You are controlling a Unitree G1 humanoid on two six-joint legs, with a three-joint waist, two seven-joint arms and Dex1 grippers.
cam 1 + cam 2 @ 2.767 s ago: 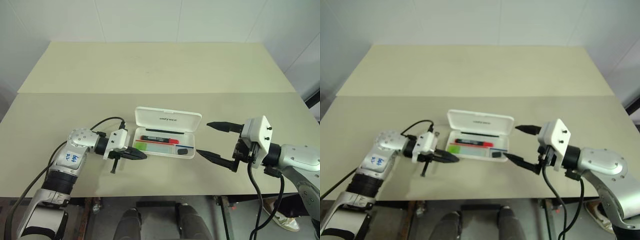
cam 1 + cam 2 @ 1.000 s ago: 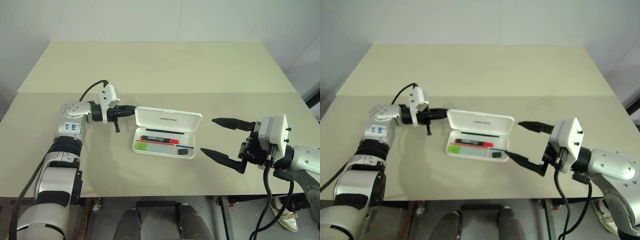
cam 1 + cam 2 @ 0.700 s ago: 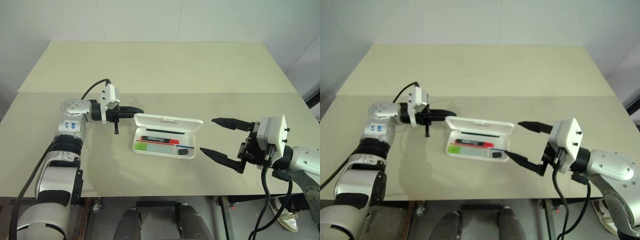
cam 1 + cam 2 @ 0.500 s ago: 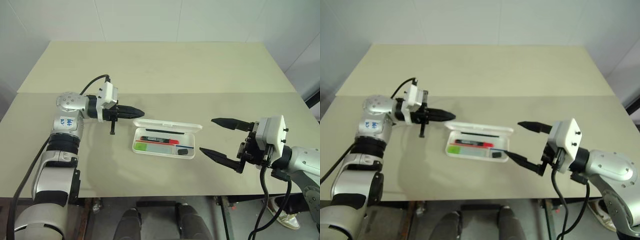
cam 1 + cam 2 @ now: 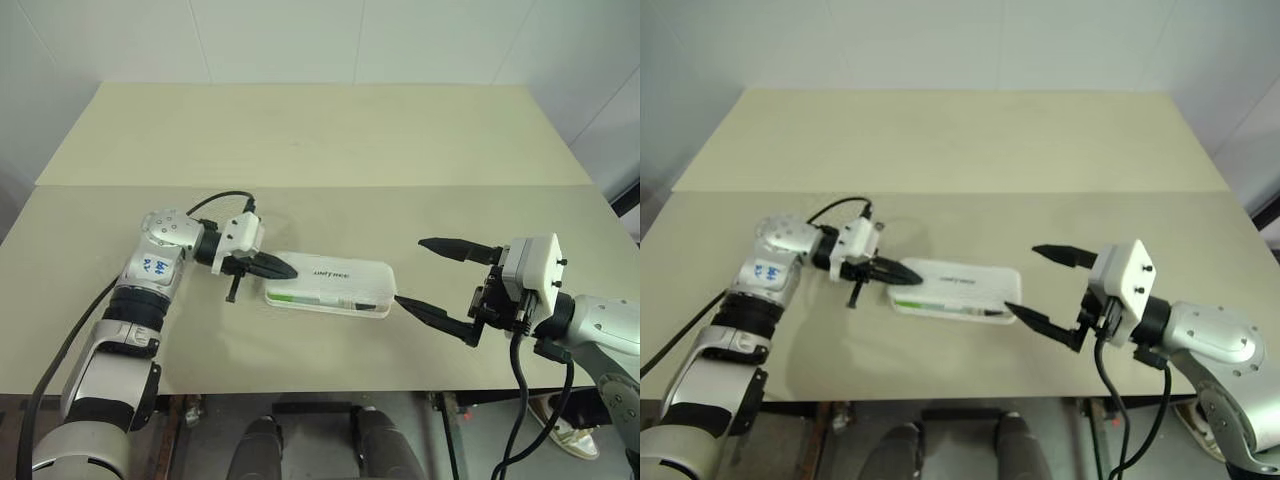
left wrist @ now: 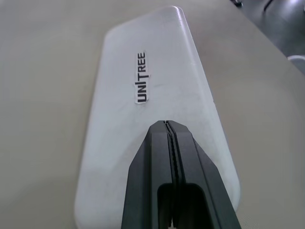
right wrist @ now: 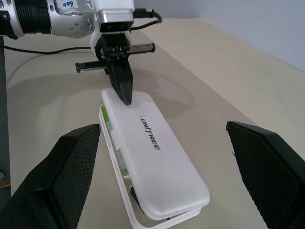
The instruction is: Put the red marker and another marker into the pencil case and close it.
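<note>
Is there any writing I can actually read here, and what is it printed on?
"UNITREE": dark letters on the lid of the white pencil case.
Blue handwritten marks on a white sticker on the left arm: too small to read with certainty.

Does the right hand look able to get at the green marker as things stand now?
Probably not. The pencil case has its lid lowered over the contents, leaving a narrow gap at the front edge, and the shut left hand rests on the lid. The open right hand waits beside the case.

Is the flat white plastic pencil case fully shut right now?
No. The flat white plastic pencil case has its lid down but ajar; a gap shows along its front edge.
</note>
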